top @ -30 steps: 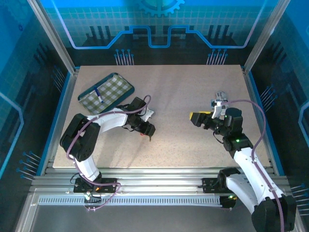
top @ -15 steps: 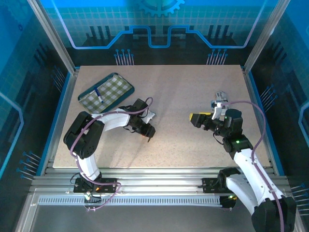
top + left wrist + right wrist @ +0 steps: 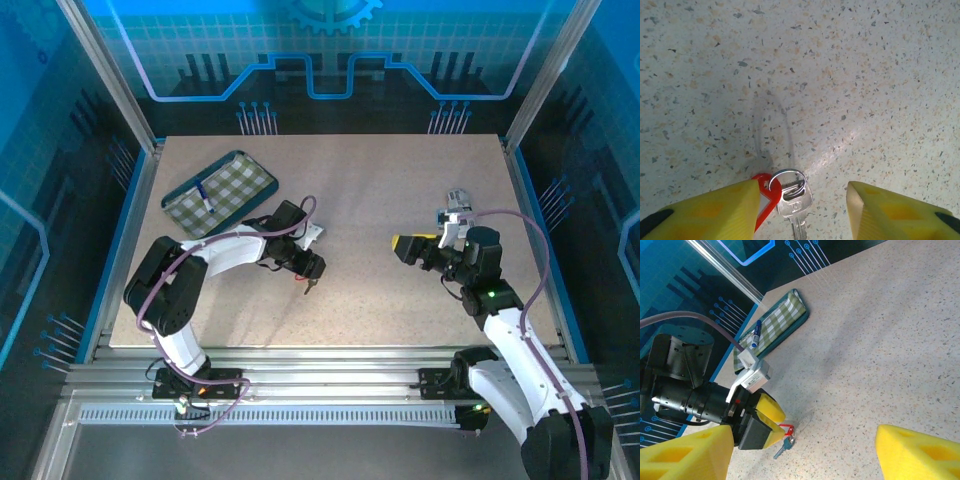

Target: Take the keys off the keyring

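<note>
Silver-grey metal, the key (image 3: pixel 796 206) lies flat on the speckled tabletop (image 3: pixel 855 75). Its rounded head is threaded on the thin ring of the keyring (image 3: pixel 788 180), and its blade runs off the lower edge of the left wrist view. The keyring's red tag (image 3: pixel 766 199) sits beside the key head, and one side of it slips behind the inner face of one yellow finger. Whether it touches that finger I cannot tell.

The left fingers (image 3: pixel 715 210) are spread, with a broad gap between them. The key and ring sit in that gap, close to the finger by the tag and well apart from the other. Nothing is pinched. The fingertips are down close to the tabletop.

The right fingers (image 3: pixel 685 455) are spread wide with nothing between them or touching them. They stand well to the right of the keyring, and their camera looks across at the left fingers.

A mark is stamped on the key head, too faint to read. No other writing can be made out.

At the far left of the tabletop lies a green-checked case (image 3: pixel 222 188) with a blue pen (image 3: pixel 203 198) on it, well apart from the keyring.
</note>
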Controlling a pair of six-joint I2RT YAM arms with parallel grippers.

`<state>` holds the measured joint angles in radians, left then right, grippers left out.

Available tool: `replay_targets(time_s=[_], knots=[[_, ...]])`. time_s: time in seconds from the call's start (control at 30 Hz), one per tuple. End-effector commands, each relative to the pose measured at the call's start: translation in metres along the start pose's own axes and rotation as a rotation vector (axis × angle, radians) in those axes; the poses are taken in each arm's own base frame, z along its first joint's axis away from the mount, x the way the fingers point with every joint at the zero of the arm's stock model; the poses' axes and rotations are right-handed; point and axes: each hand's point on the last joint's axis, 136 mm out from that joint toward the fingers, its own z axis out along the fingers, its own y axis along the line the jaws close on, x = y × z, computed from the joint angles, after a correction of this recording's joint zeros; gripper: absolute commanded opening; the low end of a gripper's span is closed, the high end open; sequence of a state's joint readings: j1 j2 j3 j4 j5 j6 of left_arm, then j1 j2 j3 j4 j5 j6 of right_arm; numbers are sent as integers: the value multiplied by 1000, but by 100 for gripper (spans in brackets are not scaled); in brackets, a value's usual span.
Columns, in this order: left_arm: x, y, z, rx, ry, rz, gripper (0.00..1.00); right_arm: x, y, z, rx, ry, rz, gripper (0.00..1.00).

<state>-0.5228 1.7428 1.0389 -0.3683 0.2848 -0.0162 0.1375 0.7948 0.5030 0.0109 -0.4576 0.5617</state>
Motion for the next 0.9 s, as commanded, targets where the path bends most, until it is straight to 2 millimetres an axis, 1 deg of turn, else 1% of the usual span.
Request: replay_targets(time_s=[0.0, 0.13, 0.27, 0.4, 0.53, 0.7, 0.77, 0.87], knots=[[-2, -5, 6, 27, 17, 28, 54, 7, 6, 0, -31, 16, 3, 76], [-1, -6, 13, 35, 28, 39, 54, 9, 4, 1, -29, 19, 6, 76], [5, -6, 20, 16, 54, 61, 52, 10, 4, 2, -28, 23, 8, 77], [6, -3, 22, -18, 51, 78, 49, 11, 2, 4, -26, 31, 13, 77], [10, 0, 23, -72, 55, 111, 44, 13, 0, 5, -26, 34, 18, 78], [12, -2, 24, -98, 49, 137, 43, 13, 0, 7, -31, 36, 23, 78], [13, 0, 26, -109, 57, 135, 37, 12, 1, 7, -34, 34, 24, 78], [14, 3, 28, -135, 64, 132, 35, 10, 1, 7, -34, 31, 23, 79]])
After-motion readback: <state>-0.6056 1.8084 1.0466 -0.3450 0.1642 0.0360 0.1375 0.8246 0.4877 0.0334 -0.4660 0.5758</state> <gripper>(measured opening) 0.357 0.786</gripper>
